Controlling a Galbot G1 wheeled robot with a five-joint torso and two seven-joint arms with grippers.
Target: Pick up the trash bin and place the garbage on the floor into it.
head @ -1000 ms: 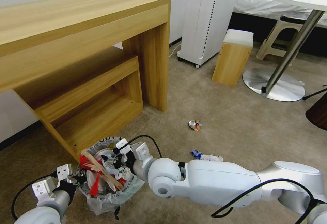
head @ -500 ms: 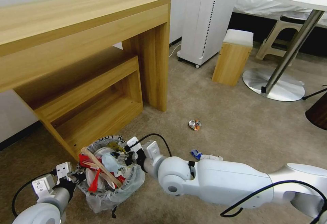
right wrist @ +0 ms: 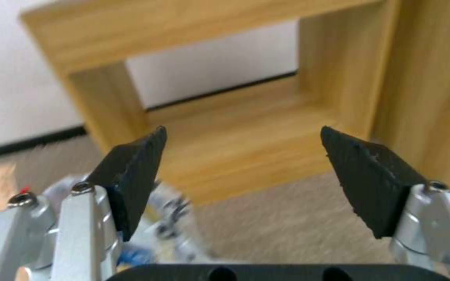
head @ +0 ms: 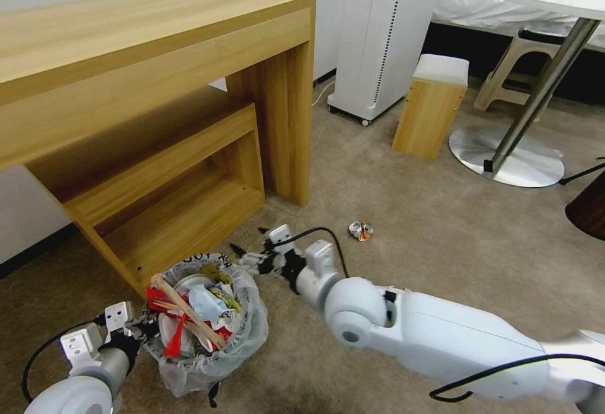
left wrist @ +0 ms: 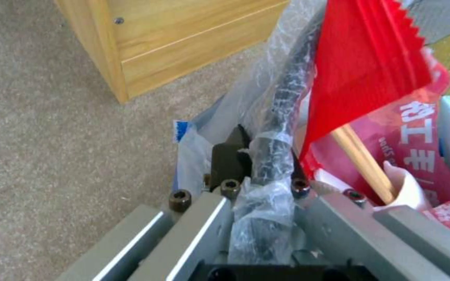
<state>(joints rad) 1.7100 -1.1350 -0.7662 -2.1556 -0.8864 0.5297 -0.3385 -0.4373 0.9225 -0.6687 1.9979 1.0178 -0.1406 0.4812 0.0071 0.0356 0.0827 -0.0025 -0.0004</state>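
Left gripper [left wrist: 259, 164] fingers clamp the trash bin [head: 208, 363] rim; right gripper [head: 249, 241] fingers spread empty just beyond it above the carpet.

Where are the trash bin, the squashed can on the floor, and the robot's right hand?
trash bin [head: 242, 332]: head view, on its bag-covered side wall.
crushed can [head: 360, 230]: head view, on its middle, lying on the carpet.
right hand [head: 247, 242]: head view, midway between its open fingertips, beside the bin's rim.
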